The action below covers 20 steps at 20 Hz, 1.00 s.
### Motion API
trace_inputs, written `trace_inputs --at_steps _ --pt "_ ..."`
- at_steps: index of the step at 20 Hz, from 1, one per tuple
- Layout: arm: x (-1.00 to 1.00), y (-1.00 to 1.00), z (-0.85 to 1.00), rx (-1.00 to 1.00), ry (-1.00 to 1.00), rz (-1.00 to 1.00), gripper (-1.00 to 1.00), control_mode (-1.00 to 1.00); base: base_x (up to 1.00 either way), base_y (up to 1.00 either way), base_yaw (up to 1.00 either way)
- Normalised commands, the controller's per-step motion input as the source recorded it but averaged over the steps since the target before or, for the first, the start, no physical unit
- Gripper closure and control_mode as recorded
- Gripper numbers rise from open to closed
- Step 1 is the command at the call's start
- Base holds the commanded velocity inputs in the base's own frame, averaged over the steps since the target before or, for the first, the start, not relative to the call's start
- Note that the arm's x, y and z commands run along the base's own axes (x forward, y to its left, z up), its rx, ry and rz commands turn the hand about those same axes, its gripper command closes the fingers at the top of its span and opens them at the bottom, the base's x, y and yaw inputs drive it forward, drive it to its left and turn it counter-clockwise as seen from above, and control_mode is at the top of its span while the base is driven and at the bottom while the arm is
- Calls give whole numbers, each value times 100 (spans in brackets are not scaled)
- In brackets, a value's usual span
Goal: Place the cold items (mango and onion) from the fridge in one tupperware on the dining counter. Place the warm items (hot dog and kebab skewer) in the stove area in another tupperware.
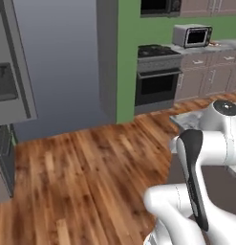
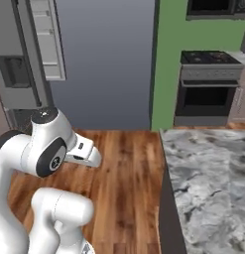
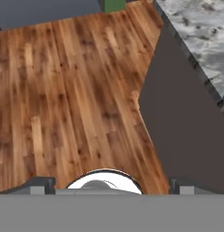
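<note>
We judge that we are early in the job, or between stations: none of the food items, neither mango, onion, hot dog nor skewer, can be made out here, and no container is visible on the marble counter (image 2: 208, 168) to our right, so we cannot say from these views that anything has been packed. The fridge (image 2: 25, 59) stands ahead to the left with its door swung open, and the stove (image 1: 157, 79) sits further off against the green wall (image 1: 129, 57), with a microwave (image 1: 192, 35) on the worktop beside it. Our arm is folded in close over the wooden floor (image 3: 72, 90), beside the counter's dark side panel (image 3: 186, 127). Our gripper (image 3: 109, 186) has its fingers spread wide apart, holding and touching nothing. As we read it, fetching and sorting both sets of food remains to be done.
</note>
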Motion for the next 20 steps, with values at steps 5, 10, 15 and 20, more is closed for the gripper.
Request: trace_inputs --at_steps 5,10,15,20 --pt "0 0 0 0 0 0 -100 100 96 35 -32" --pt "0 0 0 0 0 0 -100 100 92 56 -44" --pt "0 0 0 0 0 0 -100 100 89 61 -49" --pt "0 0 0 0 0 0 -100 100 96 54 -48"
